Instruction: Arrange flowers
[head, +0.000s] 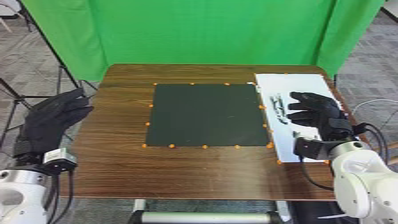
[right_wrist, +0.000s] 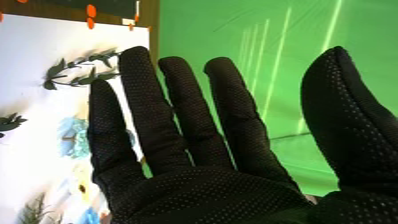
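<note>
The right hand (head: 317, 113) is over the white sheet (head: 296, 86) at the surface's (head: 111, 172) right side, fingers straight and spread, gripping nothing. On the sheet lie leafy sprigs (right_wrist: 60, 71), a pale blue flower (right_wrist: 78, 136) and a yellowish flower (right_wrist: 83, 187). The dark mat (head: 204, 117) is just beside it. The left hand (head: 51, 117) hangs open and empty by the left edge.

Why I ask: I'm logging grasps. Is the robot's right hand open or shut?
Open: in the right wrist view, the right hand has straight fingers, its thumb stands apart, and it grips nothing.
</note>
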